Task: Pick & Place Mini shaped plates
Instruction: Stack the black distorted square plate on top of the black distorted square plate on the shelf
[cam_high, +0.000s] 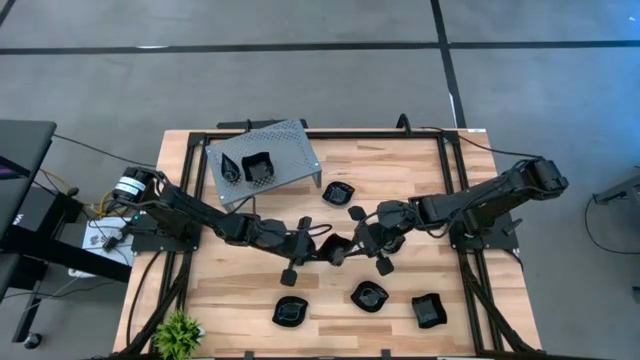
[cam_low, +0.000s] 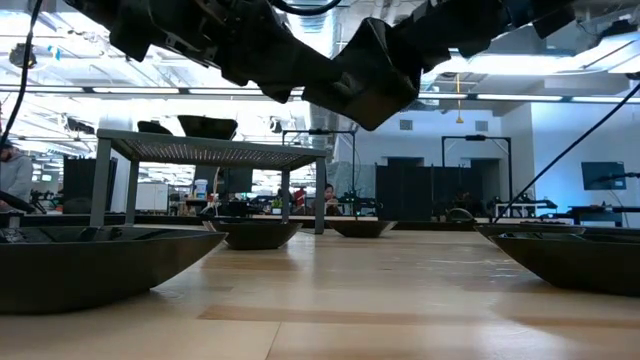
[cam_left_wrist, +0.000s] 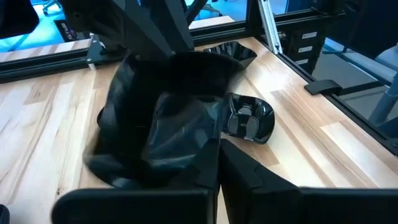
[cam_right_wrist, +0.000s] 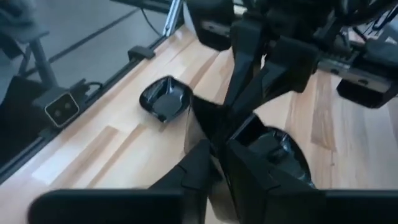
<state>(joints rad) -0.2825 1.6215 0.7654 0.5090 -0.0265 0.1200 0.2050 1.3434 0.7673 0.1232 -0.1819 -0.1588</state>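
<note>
One glossy black mini plate (cam_high: 341, 246) hangs in the air over the middle of the table, between my two grippers; in the low view the plate (cam_low: 365, 75) is well clear of the wood. My left gripper (cam_high: 330, 250) reaches it from the left and my right gripper (cam_high: 358, 240) from the right, the left one shut on it and the right one letting go. Two more plates (cam_high: 247, 167) sit on top of the grey perforated stand (cam_high: 290, 150). Several others rest on their bases on the table, among them a plate (cam_high: 338, 193) beside the stand and plates (cam_high: 369, 296) near the front edge. My left gripper pinches the plate's rim (cam_left_wrist: 208, 127) between its two fingers, coming roughly level from the table's left. The plate is lifted clear and tilted in the hold. My right gripper is letting go of the opposite rim (cam_right_wrist: 214, 134) of the same plate, coming from the table's right. The plate stays clear of the table.
The stand is at the table's far left. Loose plates lie on the near strip: one (cam_high: 290, 312) left of centre and two (cam_high: 429, 310) to the right. Another plate (cam_high: 393, 241) lies under the right arm. A small green plant (cam_high: 178, 330) marks the near left corner.
</note>
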